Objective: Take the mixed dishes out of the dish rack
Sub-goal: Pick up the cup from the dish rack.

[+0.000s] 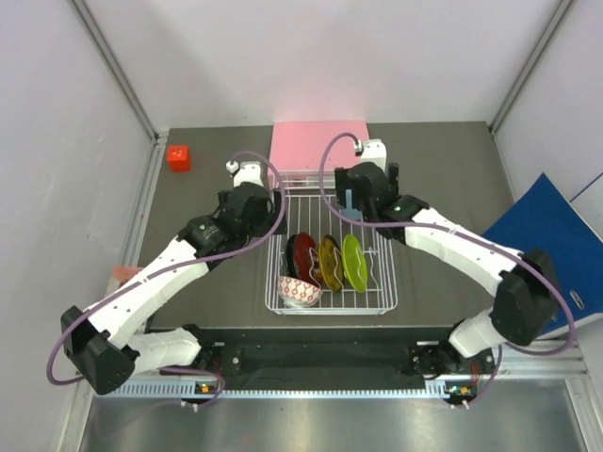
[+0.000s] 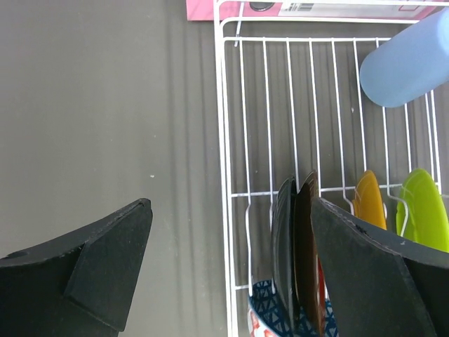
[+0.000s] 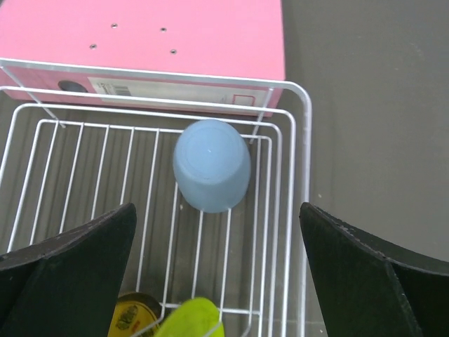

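The white wire dish rack holds four upright plates: black, red, yellow-amber and lime green. The small patterned bowl sits at its near left corner. The light blue cup stands upside down at the rack's far right, mostly hidden under the arm in the top view. My right gripper is open above the cup, one finger on each side. My left gripper is open astride the rack's left rim, its right finger over the black and red plates. The bowl shows below it.
A flat pink box lies against the rack's far side. A small red cube sits at the far left. A blue folder lies at the right edge. White walls close in the dark table on three sides.
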